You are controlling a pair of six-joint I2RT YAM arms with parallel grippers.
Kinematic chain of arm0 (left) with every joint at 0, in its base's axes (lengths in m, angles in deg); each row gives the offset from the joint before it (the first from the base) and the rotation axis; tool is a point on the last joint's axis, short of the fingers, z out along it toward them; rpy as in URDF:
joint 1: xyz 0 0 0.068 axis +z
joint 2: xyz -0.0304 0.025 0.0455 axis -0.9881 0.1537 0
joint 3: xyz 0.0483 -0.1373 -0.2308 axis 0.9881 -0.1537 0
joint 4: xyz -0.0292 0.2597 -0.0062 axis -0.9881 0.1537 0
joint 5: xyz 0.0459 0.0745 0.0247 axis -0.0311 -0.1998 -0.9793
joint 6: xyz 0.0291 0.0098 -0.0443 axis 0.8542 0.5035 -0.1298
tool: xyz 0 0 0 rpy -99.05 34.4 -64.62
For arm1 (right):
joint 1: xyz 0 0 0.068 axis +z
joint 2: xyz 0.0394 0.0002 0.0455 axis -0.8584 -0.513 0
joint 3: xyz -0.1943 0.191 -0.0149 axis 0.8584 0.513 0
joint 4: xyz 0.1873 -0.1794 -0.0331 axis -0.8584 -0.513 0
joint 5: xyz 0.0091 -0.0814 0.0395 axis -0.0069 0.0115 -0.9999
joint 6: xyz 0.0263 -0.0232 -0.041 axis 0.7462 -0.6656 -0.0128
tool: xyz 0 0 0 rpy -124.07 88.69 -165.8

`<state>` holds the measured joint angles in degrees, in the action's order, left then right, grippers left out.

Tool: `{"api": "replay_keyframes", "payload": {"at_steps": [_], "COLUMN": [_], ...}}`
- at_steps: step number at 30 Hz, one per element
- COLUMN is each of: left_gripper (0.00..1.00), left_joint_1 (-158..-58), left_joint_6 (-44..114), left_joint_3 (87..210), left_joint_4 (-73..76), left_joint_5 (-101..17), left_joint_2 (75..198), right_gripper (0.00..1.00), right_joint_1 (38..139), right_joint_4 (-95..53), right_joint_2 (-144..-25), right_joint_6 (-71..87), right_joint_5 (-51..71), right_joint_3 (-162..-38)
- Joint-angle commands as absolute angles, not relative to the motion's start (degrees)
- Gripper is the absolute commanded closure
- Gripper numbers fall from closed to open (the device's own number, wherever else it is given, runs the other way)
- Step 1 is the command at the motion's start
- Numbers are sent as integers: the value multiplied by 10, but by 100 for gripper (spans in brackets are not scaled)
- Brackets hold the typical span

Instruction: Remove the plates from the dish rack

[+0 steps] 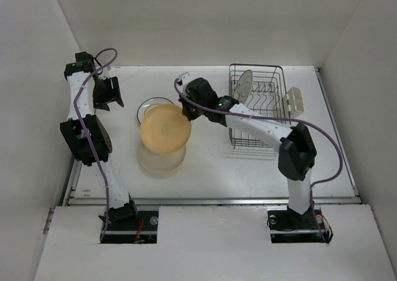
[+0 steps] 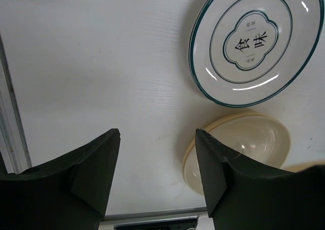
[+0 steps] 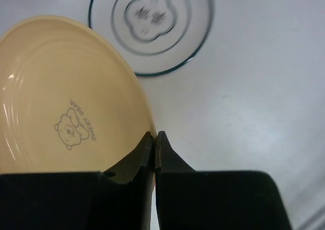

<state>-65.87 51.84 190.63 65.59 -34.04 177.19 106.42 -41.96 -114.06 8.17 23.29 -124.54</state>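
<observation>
My right gripper (image 1: 186, 111) is shut on the rim of a pale yellow plate (image 1: 164, 129) and holds it tilted above the table, left of the dish rack (image 1: 257, 116). In the right wrist view the jaws (image 3: 155, 138) pinch the plate's edge (image 3: 66, 98). Under it a cream plate (image 1: 162, 162) lies on the table. Behind it lies a white plate with a dark rim (image 1: 149, 106), also in the left wrist view (image 2: 256, 44). One pale plate (image 1: 245, 84) stands upright in the rack. My left gripper (image 1: 111, 93) is open and empty (image 2: 157, 138), left of the plates.
A beige holder (image 1: 294, 101) is clipped to the rack's right side. The cream plate shows in the left wrist view (image 2: 244, 149) beside my right finger (image 2: 208, 164). White walls enclose the table on the left, back and right.
</observation>
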Motion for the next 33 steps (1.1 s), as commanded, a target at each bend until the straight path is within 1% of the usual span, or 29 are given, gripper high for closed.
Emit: {"api": "replay_keyframes", "payload": {"at_steps": [1, 5, 6, 8, 9, 11, 13, 14, 15, 17, 20, 23, 25, 28, 29, 33], "left_gripper": [42, 42, 42, 42, 42, 42, 42, 42, 42, 42, 42, 41, 41, 41, 41, 41], "left_joint_1": [-660, -660, -660, -660, -655, -655, -655, -655, -655, -655, -655, -655, -655, -655, -655, -655], "left_joint_6": [523, 523, 523, 523, 523, 523, 523, 523, 523, 523, 523, 523, 523, 523, 523, 523], "left_joint_3": [1901, 1883, 1883, 1883, 1883, 1883, 1883, 1883, 1883, 1883, 1883, 1888, 1888, 1888, 1888, 1888], "left_joint_4": [673, 668, 668, 668, 673, 673, 673, 673, 673, 673, 673, 678, 678, 678, 678, 684], "left_joint_5": [-333, -333, -333, -333, -333, -333, -333, -333, -333, -333, -333, -333, -333, -333, -333, -327], "left_joint_2": [1721, 1716, 1716, 1716, 1716, 1716, 1716, 1716, 1716, 1716, 1716, 1705, 1699, 1699, 1694, 1694], "right_gripper": [100, 100, 98, 69, 58, 43, 39, 35, 33, 30, 30, 24, 23, 23, 23, 23], "right_joint_1": [1079, 1085, 1091, 1103, 1108, 1119, 1134, 1135, 1135, 1135, 1113, 1090, 1070, 1009, 975, 921], "right_joint_4": [-397, -411, -417, -440, -449, -466, -486, -486, -491, -483, -467, -462, -469, -543, -595, -690], "right_joint_2": [-1170, -1232, -1242, -1260, -1275, -1287, -1294, -1294, -1289, -1258, -1192, -1127, -1106, -1100, -1110, -1166], "right_joint_6": [120, 131, 131, 124, 124, 100, 94, 94, 100, 136, 174, 212, 237, 287, 297, 313], "right_joint_5": [64, 96, 96, 128, 144, 175, 230, 251, 284, 309, 344, 395, 416, 451, 480, 562], "right_joint_3": [-1253, -1283, -1290, -1310, -1315, -1322, -1322, -1322, -1322, -1322, -1315, -1315, -1315, -1360, -1388, -1444]}}
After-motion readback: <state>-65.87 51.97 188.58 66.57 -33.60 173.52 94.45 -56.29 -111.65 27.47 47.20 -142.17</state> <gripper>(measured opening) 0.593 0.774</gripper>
